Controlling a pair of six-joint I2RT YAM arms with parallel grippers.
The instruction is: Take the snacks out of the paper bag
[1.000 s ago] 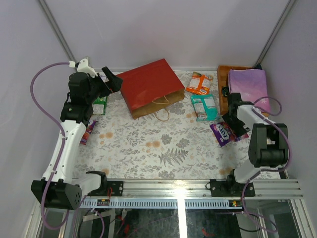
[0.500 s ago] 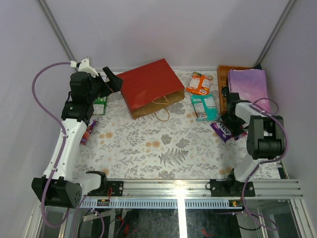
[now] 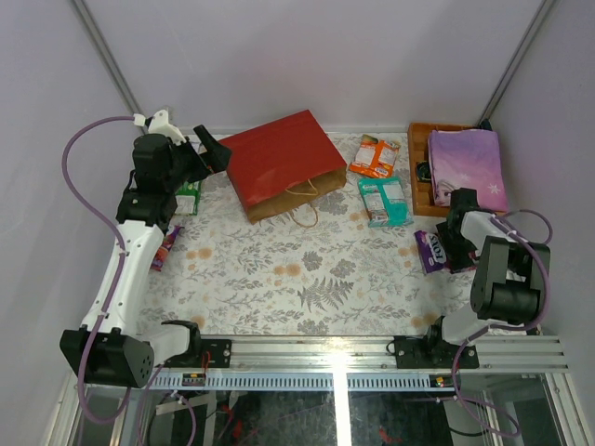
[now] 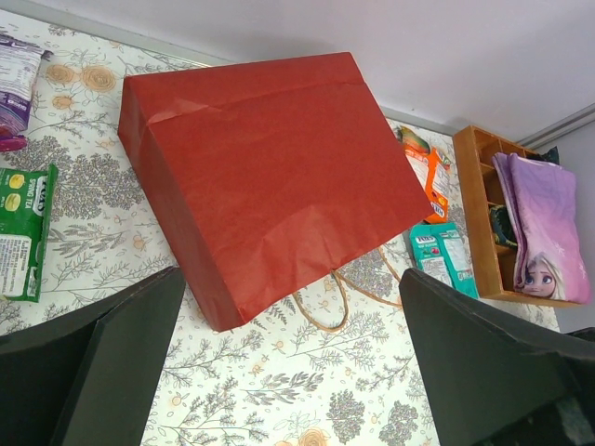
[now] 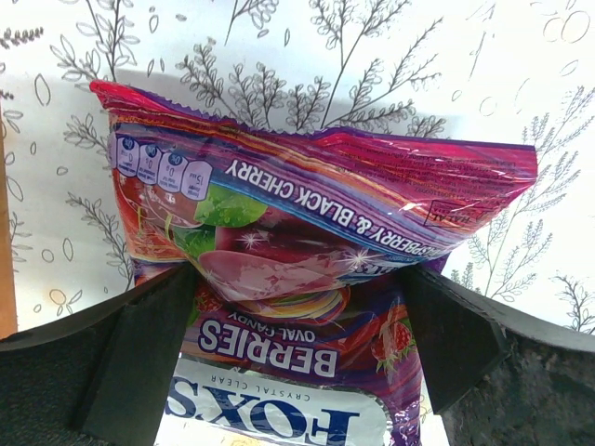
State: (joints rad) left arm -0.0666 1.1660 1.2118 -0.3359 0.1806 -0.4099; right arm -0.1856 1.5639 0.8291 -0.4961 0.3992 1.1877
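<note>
Although lying flat and looking nearly empty, not to be called finished yet: paper bag (image 3: 279,163) on the flowered table (image 3: 279,279), closed bottom toward the back wall, mouth with the tan cord handles (image 3: 302,197) toward the near side and slightly to the right. No view inside from any camera, so contents unknown.

Hovering just beside the left side of the bag: left gripper (image 3: 210,149), fingers (image 4: 102,372) wide apart, holding nothing. Seen from the left wrist camera, looking along the red face, with the handles at the near end of it, toward the fingers. To empty the bag, better either to go to the mouth or to raise the closed end and tip toward the near side.

Well apart from the bag, at the right side of the table: right gripper (image 3: 449,243), low over the purple packet (image 5: 307,251), fingers (image 5: 112,362) spread on both sides of it and, as far as visible, not pressed on it. Already outside the bag: orange packet (image 3: 374,156) and teal packet (image 3: 383,201) between bag and orange wooden tray (image 3: 416,149), green packet (image 3: 189,197) near the left arm.

Nearer to the bag by far: left arm.
</note>
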